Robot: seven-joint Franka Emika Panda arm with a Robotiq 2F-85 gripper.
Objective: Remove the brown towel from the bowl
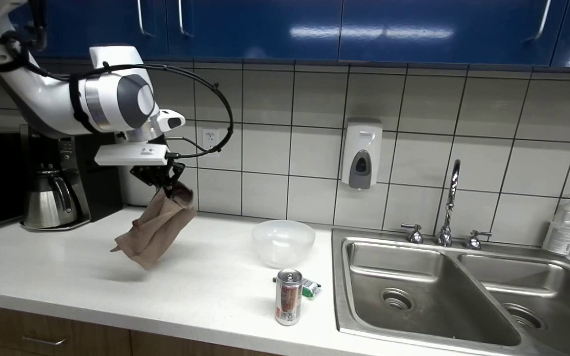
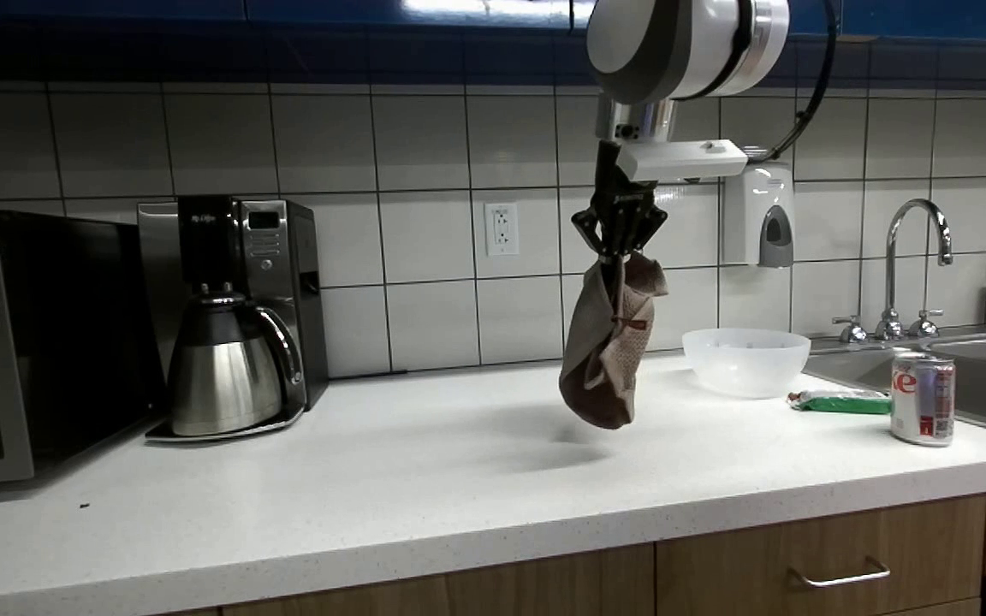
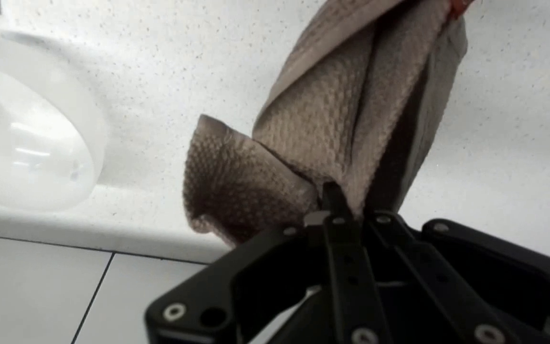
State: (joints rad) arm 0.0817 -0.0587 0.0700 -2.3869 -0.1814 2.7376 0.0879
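The brown towel (image 1: 159, 228) hangs in the air above the white counter in both exterior views (image 2: 600, 359). My gripper (image 1: 167, 191) is shut on its upper part, also in an exterior view (image 2: 618, 259). In the wrist view the black fingers (image 3: 351, 205) pinch the bunched cloth (image 3: 318, 114), and a loose corner sticks out to the left. The pinched cloth between the fingertips is partly hidden. The translucent white bowl (image 1: 266, 248) stands upright on the counter, apart from the towel. It also shows in an exterior view (image 2: 745, 370) and the wrist view (image 3: 94, 138).
A can (image 1: 289, 299) and a green wrapped packet (image 2: 844, 402) are near the bowl. The steel sink (image 1: 339, 296) lies beyond the bowl. A coffee maker (image 2: 305, 282) with a steel pot (image 2: 228, 376) and a microwave (image 2: 18, 342) stand on the counter. A tiled wall (image 2: 424, 316) is behind.
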